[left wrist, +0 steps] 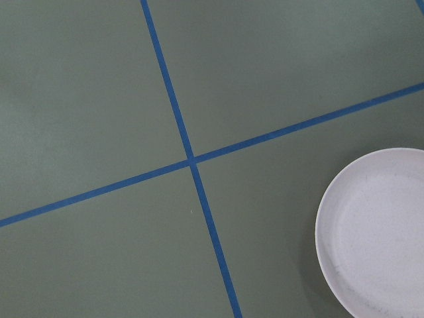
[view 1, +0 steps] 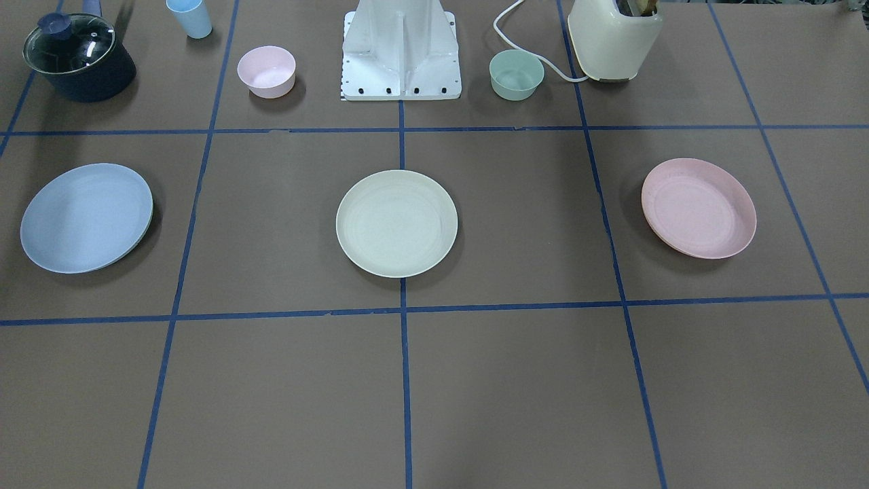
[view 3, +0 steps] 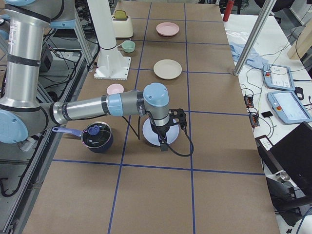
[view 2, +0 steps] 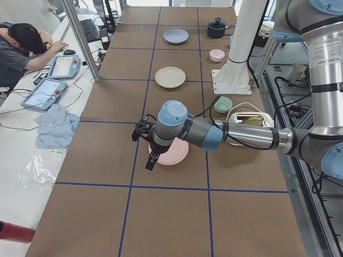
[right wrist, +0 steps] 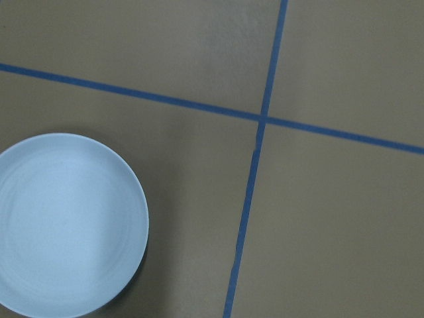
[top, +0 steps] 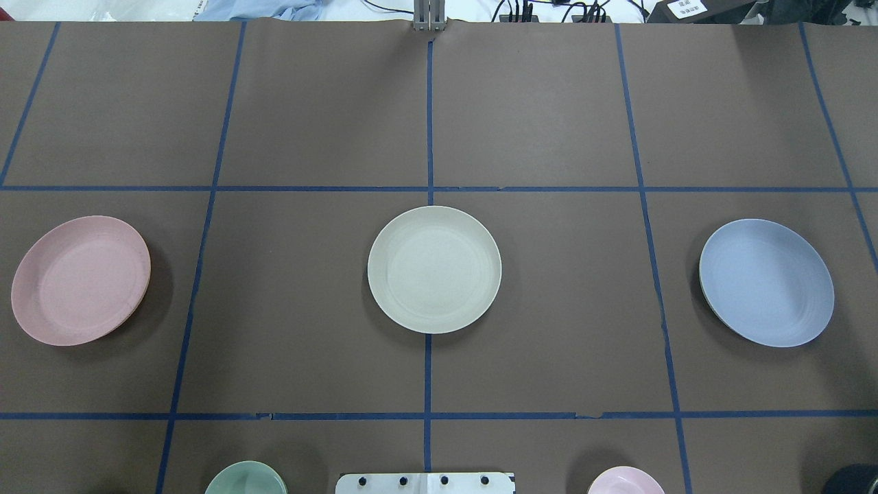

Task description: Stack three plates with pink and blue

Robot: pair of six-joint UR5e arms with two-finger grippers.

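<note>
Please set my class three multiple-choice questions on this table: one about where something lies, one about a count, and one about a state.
1. The cream plate lies
A) between the pink plate and the blue plate
B) on top of another plate
C) in a far corner

2. How many bowls stand beside the robot's base?
A) one
B) two
C) four

3. The dark pot is
A) covered by a glass lid
B) open
C) tipped on its side

Answers:
1 A, as the three plates form one row with cream in the middle.
2 B, as one pink bowl and one green bowl flank the base.
3 A, as the lid sits on the upright pot.
</note>
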